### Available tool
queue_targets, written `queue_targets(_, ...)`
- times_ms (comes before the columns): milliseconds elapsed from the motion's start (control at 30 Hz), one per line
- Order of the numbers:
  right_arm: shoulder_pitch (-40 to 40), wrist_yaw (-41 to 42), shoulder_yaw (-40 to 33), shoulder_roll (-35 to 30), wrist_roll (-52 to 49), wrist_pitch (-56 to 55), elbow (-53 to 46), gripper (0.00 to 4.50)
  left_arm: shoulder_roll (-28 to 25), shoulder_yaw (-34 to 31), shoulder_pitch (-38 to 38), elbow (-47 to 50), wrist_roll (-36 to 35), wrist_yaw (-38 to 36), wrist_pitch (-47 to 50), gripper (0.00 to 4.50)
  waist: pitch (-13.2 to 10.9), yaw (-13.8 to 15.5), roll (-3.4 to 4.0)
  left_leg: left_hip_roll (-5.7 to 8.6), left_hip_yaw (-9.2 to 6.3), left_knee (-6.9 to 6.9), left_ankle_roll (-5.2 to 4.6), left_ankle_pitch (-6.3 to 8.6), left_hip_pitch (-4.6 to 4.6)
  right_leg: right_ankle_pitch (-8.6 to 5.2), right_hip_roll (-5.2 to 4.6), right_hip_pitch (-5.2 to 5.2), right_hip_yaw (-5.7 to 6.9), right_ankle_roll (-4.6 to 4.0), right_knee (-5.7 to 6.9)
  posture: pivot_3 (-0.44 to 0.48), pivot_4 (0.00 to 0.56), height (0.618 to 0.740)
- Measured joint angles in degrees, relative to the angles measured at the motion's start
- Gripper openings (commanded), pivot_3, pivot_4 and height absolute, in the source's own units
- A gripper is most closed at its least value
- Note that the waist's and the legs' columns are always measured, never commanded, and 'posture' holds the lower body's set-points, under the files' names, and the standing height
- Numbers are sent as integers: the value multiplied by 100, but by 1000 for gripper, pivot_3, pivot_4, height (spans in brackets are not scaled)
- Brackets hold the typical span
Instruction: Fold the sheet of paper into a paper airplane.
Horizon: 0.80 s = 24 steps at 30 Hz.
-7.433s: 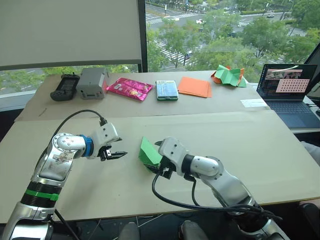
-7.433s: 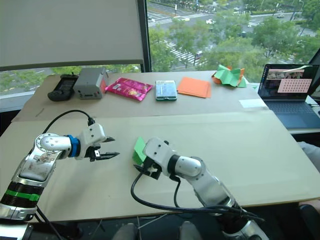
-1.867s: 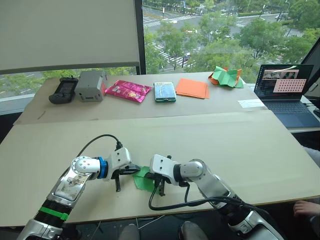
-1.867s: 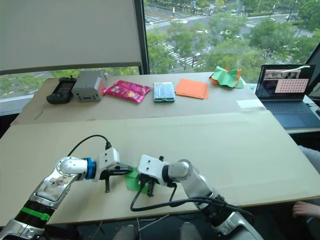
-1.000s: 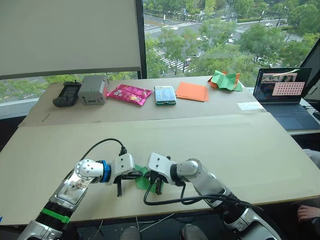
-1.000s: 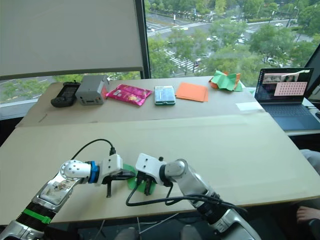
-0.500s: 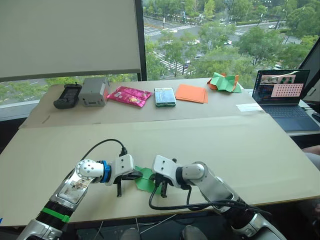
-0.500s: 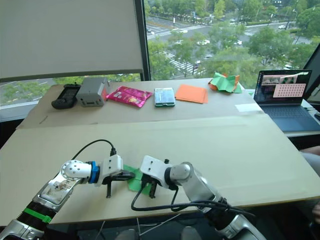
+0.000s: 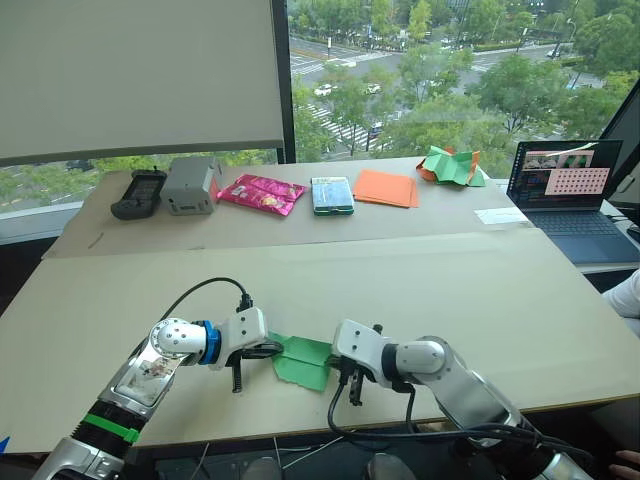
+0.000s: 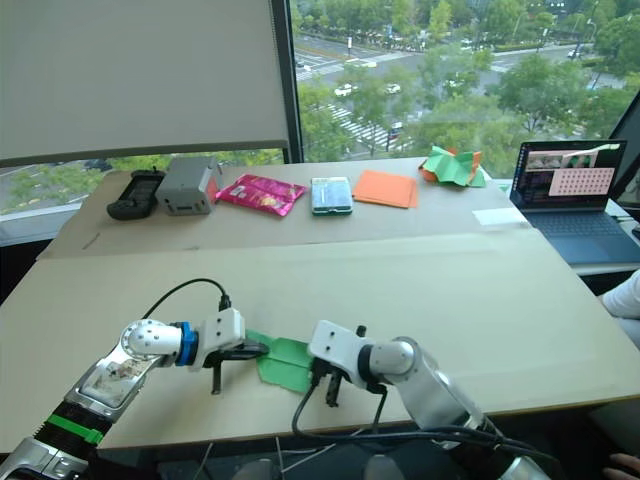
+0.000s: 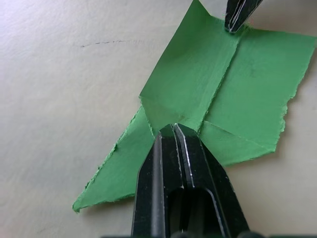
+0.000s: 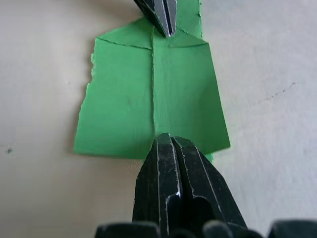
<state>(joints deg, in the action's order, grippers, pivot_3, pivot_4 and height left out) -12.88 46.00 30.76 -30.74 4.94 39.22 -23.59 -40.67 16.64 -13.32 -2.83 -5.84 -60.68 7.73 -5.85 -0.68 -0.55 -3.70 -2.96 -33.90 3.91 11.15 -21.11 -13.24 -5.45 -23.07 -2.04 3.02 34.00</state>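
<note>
The green sheet of paper (image 9: 303,360) lies flat near the table's front edge, folded into a layered shape with a centre crease (image 12: 152,89) and torn-looking edges. My left gripper (image 9: 274,349) is shut, and its tips (image 11: 173,128) press on the crease at the paper's left end. At the opposite end of the same crease is my right gripper (image 9: 351,384), also shut, with its tips (image 12: 163,138) touching the paper's edge. The two grippers face each other across the paper. Neither holds it.
On the rear table stand a black controller (image 9: 135,193), a grey box (image 9: 190,184), a pink packet (image 9: 258,190), a small teal pack (image 9: 332,194), flat orange sheets (image 9: 387,187) and a crumpled green-and-orange heap (image 9: 452,165). An open laptop (image 9: 568,185) sits at the right. The front edge is close below the grippers.
My right gripper has slid to the right along the crease to the paper's far edge, and more of the paper now shows flat. The left gripper has moved down to the paper and shut.
</note>
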Motion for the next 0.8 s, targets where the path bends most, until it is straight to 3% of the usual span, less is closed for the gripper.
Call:
queue_targets(233,275,11,-486,-134,-437,23,-324,25,-4,-56,-67,-59,-1,-9,-23,0,-25,-4,-27,-1,2,-2,4,2,-4,-67,-10,-2,12,5,0,0,150,706)
queue_targets(400,-102,-24,-1047,453,-1105,75,-669,25,-30,-151,-78,-70,1,-6,-23,0,-105,-25,10,-3,-1,3,3,2,-3,-67,-1,-15,12,5,1,0,150,706)
queue_targets(600,-594,-389,-471,927,-879,13,-15,25,8,-165,-77,-28,0,0,-23,0,-99,-3,10,-9,0,5,2,2,-4,-67,5,-13,13,5,2,0,150,706)
queue_targets(800,-655,-587,-179,886,-484,-213,928,25,19,-317,-33,82,-90,30,126,0,-118,-12,0,-10,3,6,2,1,-8,-67,6,-17,11,5,1,0,150,706)
